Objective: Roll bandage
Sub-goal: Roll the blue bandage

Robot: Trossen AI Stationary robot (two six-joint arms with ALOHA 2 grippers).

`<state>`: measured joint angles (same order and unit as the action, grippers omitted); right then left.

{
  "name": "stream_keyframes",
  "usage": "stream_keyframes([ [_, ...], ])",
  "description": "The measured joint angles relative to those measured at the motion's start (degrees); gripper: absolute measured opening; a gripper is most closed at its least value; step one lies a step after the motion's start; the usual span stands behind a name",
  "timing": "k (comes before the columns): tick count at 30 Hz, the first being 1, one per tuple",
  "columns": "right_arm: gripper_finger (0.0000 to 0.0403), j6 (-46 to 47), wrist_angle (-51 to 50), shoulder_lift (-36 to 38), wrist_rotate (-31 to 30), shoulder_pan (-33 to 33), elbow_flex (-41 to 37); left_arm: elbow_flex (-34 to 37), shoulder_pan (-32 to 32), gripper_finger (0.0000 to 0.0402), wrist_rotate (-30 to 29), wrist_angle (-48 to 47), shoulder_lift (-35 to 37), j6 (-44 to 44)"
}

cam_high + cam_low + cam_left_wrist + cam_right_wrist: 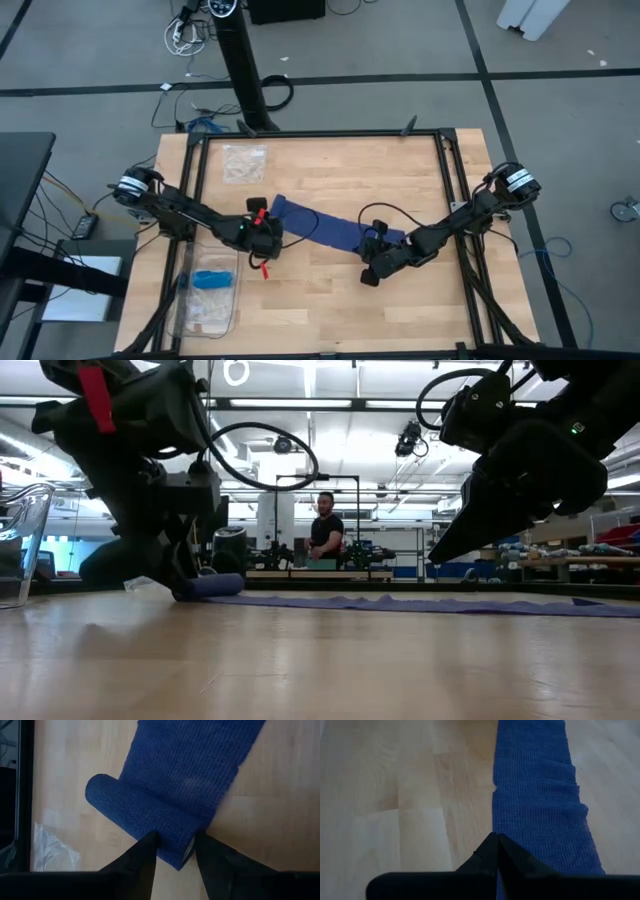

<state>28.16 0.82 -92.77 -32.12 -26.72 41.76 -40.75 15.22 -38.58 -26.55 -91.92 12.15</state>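
Observation:
The navy-blue bandage (335, 228) lies across the middle of the table as a flat strip. Its left end is rolled into a small roll (140, 815) that rests on the wood, also seen in the low view (210, 586). My left gripper (175, 857) is at this roll (268, 243), its fingers part open around one end of it. My right gripper (496, 845) is shut and empty. It hangs above the strip's edge near the right end (372, 272), clear of the cloth in the low view (438, 557). My left gripper has one end of the roll (175, 851) between its two fingers. One finger (142, 857) is on the rolled side, the other (210, 857) on the side where the flat strip leaves. The fingers slant down from above. The roll lies on the table.
A clear plastic bag (245, 162) lies at the far left. A clear plastic box, holding a light-blue item (210, 278), lies at the near left. A black frame (452, 190) borders the table. A person (325, 530) stands in the room far behind.

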Motion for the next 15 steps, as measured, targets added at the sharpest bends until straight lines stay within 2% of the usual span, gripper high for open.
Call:
stream_keyframes([
  [4, 0.0009, -0.23, 0.04, 0.00, 0.00, 0.00, 0.00, 0.00, -0.07, 0.0139, -1.06, 0.03, -0.24, 0.06],
  [8, 0.0008, -0.40, 0.17, 0.00, -0.40, 0.00, 0.00, 0.06, -0.09, 0.0116, -2.90, 0.04, -0.28, 0.08],
  [15, 0.0009, -0.87, 0.65, 0.00, -0.83, -0.05, 0.02, 0.11, -0.13, 0.0015, -8.32, 0.36, -0.30, 0.14],
])
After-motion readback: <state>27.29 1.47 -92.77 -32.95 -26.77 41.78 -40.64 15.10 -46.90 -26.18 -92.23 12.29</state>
